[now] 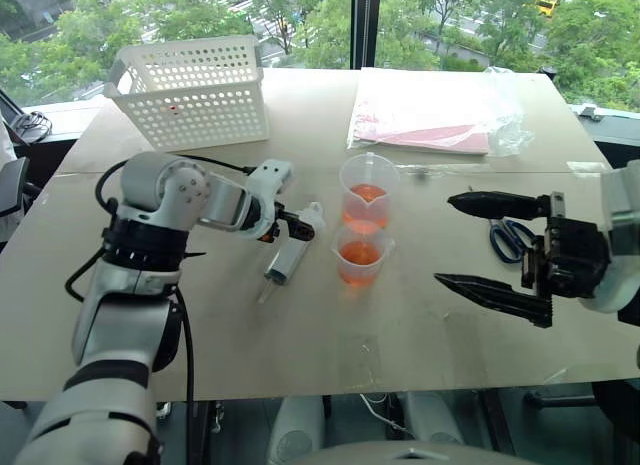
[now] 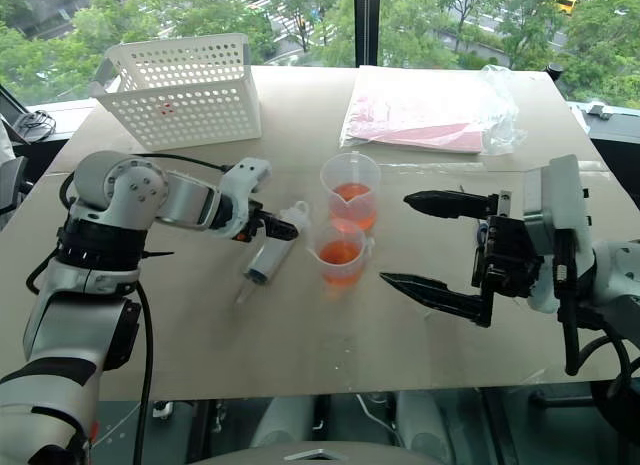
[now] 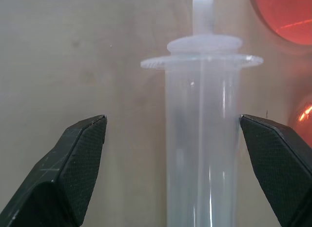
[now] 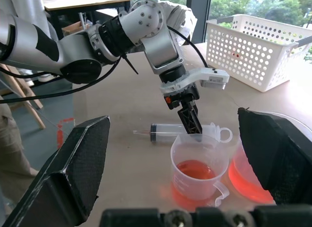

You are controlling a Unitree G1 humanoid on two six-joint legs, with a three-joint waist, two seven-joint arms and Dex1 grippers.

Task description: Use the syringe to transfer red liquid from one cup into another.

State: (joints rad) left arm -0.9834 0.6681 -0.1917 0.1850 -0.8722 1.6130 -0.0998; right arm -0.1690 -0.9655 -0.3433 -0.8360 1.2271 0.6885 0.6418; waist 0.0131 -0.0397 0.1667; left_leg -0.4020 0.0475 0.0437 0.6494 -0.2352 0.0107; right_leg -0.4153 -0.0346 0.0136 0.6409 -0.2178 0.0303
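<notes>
Open left claw (image 3: 173, 154) astride the syringe (image 3: 202, 139) beside both cups.

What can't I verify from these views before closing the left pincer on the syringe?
- Syringe nozzle and black plunger tip: cut off by the edge in the left wrist view.
- Left pincer contact with the barrel: one finger hidden behind the shorter cup in the right wrist view.
- Cup graduations: too small everywhere.
</notes>
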